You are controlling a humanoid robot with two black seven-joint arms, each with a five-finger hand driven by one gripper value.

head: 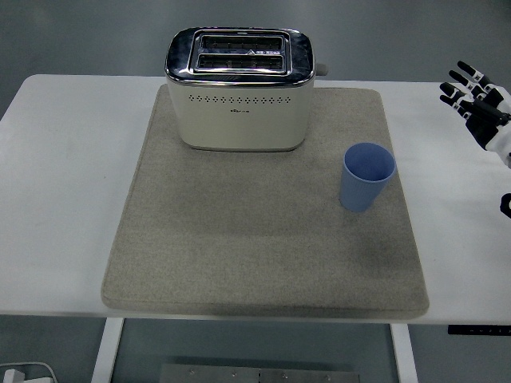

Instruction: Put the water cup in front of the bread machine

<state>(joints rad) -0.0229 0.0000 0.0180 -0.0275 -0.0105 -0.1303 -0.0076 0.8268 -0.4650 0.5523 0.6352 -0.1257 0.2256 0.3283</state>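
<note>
A: One mat (pixel 239 239) carries the toaster (pixel 238 92) and, right of it, the cup (pixel 367 177), upright, standing apart.

B: Right hand (pixel 477 100): fingers spread, empty. Cup likely light, rigid, smooth; grip mid-wall.

- Toaster (pixel 242 89): upright at far end of grey mat (pixel 263 239), blocking far-centre passage.
- Lever knob (pixel 321 70): projecting from toaster's right side toward far right.
- Blue cup (pixel 366 176): upright on mat, right of and nearer than toaster, apart from it; open gap between the two.
- Mat in front of toaster: bare, open to near edge.
- Bare white table (pixel 64 175) strips left and right of mat.
- Right hand (pixel 473 97): fingers spread, above far right table edge, well apart from cup; unobstructed path between them.
</note>
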